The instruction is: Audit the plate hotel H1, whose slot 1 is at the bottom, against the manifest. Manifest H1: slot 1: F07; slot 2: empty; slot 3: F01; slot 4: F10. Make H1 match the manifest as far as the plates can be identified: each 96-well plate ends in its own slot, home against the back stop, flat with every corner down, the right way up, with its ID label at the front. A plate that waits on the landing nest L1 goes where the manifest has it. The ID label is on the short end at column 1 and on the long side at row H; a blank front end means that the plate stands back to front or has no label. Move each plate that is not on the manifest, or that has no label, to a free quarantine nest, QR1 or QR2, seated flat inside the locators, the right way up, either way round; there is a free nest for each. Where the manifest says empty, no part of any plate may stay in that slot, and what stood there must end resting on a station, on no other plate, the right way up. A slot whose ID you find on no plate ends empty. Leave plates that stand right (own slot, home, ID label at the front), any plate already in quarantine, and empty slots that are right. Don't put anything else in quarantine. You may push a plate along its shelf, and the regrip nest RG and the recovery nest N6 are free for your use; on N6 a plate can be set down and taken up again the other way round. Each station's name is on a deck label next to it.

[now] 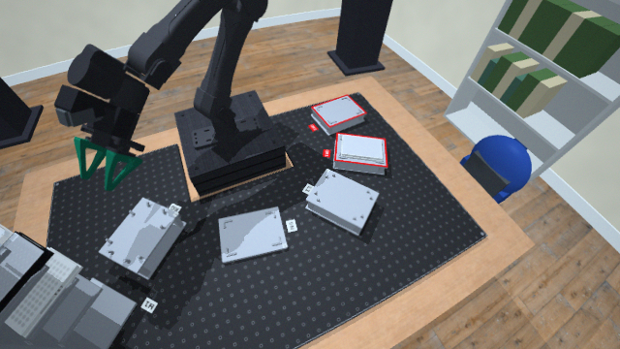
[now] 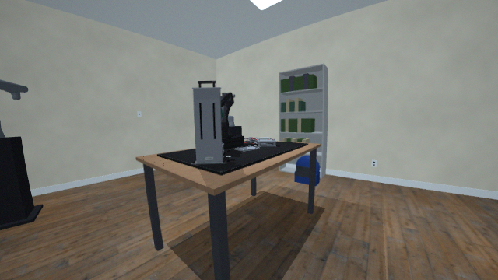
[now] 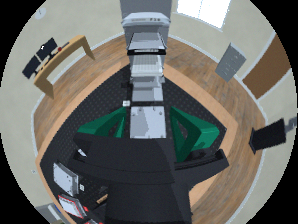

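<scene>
My tool (image 1: 110,167) hangs wide, holding nothing; H1's (image 1: 29,291) plates look light, rigid, slippery, so I grip their long sides.

A lab bench set up in an ordinary room: a wooden table (image 2: 229,176) carries a black perforated deck mat (image 1: 310,286) with grey plate nests, small station labels and two red-rimmed nests (image 1: 338,111) at about 1 o'clock of the deck's middle. A grey plate hotel tower (image 2: 208,124) stands at the deck's 8 o'clock corner. Plank flooring, cream walls, a white bookshelf (image 2: 324,113) and a blue backpack (image 1: 501,162) at 3 o'clock give it a domestic or office feel.
</scene>
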You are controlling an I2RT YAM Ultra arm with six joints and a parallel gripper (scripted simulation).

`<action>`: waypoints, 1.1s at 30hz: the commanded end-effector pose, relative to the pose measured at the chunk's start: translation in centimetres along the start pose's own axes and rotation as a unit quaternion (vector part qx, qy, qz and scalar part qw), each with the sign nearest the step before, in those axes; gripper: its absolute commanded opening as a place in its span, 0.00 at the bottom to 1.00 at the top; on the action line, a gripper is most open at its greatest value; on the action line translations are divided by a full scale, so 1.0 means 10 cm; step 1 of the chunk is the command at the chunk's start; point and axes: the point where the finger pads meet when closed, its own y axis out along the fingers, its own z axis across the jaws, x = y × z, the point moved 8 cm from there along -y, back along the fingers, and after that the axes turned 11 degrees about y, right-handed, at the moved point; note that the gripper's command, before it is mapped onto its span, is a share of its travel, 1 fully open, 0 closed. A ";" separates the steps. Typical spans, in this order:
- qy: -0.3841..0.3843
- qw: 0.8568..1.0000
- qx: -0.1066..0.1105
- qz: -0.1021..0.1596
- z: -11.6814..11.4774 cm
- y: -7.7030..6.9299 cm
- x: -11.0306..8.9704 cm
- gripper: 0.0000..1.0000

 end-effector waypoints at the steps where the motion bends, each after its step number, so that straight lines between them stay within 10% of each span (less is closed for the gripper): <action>1: -0.006 1.000 0.005 -0.014 0.04 -0.09 0.16 1.00; 33: -0.006 1.000 0.005 -0.014 0.20 -0.57 0.94 1.00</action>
